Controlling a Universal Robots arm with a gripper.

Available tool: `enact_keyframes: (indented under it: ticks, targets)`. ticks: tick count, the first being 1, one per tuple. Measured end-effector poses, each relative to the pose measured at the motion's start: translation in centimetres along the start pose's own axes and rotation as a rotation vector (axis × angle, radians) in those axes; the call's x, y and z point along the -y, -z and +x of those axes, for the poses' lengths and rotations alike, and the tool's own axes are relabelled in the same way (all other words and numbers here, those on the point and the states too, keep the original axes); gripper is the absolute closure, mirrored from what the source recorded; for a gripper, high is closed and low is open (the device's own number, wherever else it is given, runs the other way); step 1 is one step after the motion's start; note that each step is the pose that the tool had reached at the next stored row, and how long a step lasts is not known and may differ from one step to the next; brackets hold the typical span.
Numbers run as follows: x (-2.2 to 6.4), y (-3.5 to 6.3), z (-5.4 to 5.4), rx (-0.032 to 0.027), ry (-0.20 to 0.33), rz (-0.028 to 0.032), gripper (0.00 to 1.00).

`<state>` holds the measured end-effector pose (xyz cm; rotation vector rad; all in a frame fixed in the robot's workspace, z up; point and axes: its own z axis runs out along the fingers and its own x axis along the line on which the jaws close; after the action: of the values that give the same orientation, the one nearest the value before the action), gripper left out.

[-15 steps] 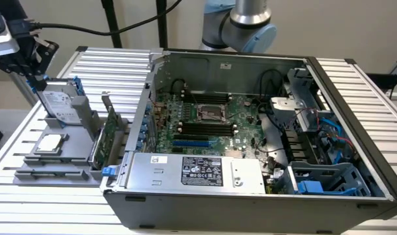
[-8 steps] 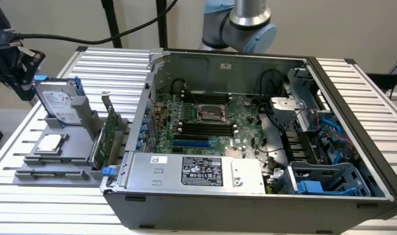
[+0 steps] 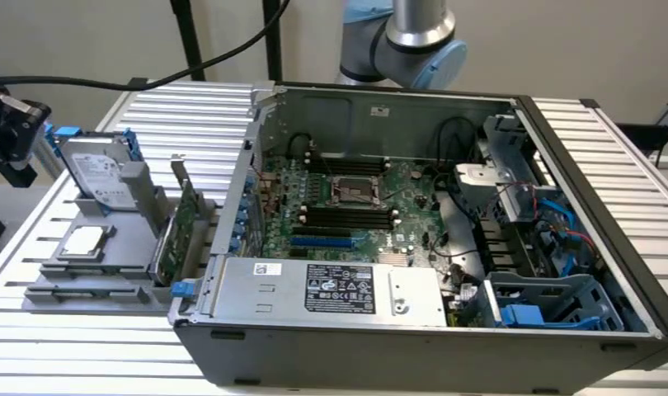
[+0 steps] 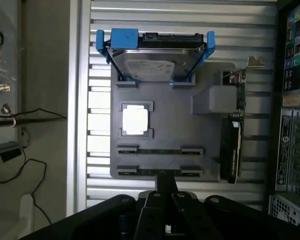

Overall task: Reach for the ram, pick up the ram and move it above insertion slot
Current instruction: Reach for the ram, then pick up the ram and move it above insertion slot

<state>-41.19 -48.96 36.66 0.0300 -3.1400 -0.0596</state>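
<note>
The work is at its first step, the reach. The gripper (image 4: 165, 181) hangs above the gray tray (image 4: 190, 125) with its fingers pressed together and nothing between them.

Taking the exterior view as the dial, the tray lies at nine o'clock of the open case (image 3: 422, 346). The ram (image 4: 147, 172) stands on edge in a pair of clips at the tray's six o'clock edge, and in the wrist view it sits right under the fingertips. A second stick (image 4: 160, 151) rests in the next pair of clips just beside it. The hard drive (image 4: 155, 62) in its blue caddy sits at twelve o'clock, the processor chip (image 4: 135, 120) is between the two, and the expansion card (image 4: 234, 145) stands at three o'clock.

As a judgement, the reach calls for the fingers to part and square up across the ram's thin edge, clear of the clips and the neighbouring stick.

The power supply label (image 3: 340, 289) carries rows of what are probably certification marks, but no word or brand can be read. The hard drive's sticker is equally illegible.
</note>
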Motion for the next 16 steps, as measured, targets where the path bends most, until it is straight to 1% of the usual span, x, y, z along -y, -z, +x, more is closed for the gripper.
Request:
enact_keyframes:
  ticks: [16]
  targets:
    - [0.07, 0.0, 0.02, 0.0, 0.0, 0.0, 0.89]
